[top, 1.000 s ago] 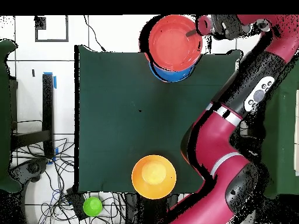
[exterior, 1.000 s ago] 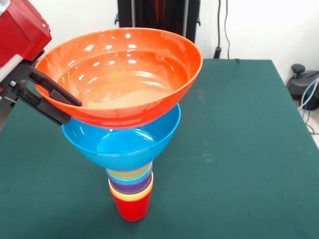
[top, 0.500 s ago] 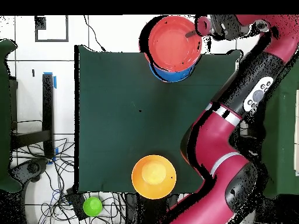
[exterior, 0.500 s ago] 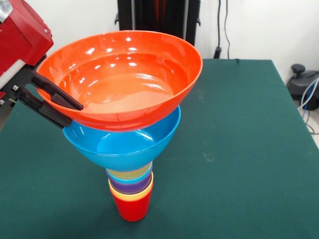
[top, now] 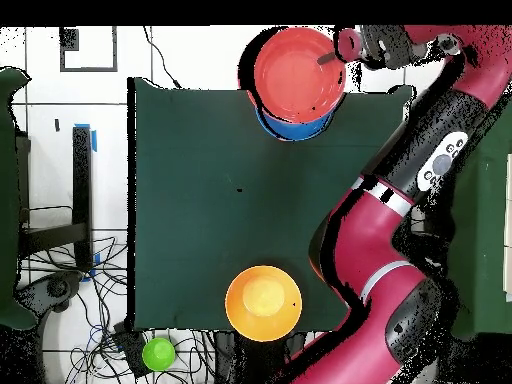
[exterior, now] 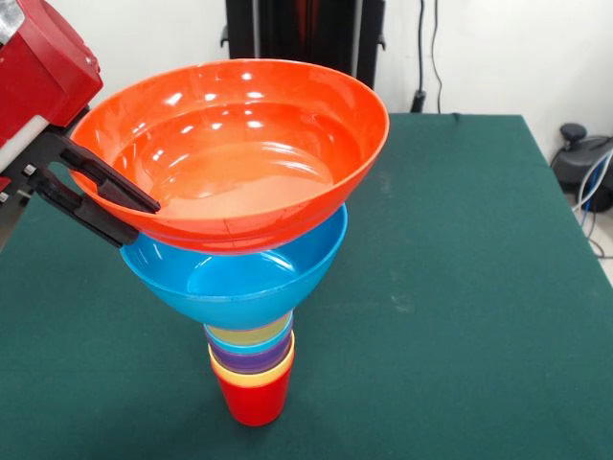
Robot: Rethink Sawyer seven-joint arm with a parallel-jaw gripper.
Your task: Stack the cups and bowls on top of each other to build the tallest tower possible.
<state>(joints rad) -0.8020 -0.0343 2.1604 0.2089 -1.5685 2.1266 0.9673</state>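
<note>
From the front, the gripper [exterior: 113,203] pinches the orange bowl [exterior: 239,144] by its left rim, one finger inside and one outside, the bowl tilted over the blue bowl [exterior: 239,273] topping the cups [exterior: 252,369]. From overhead, the yellow bowl [top: 263,302] sits well apart, across the tabletop [top: 190,190].

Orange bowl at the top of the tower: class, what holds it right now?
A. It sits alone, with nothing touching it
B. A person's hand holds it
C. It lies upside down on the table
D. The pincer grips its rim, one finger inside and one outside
D: in the front view the pincer clamps the rim of the orange bowl, one black finger inside, the other outside, above the blue bowl.
</note>
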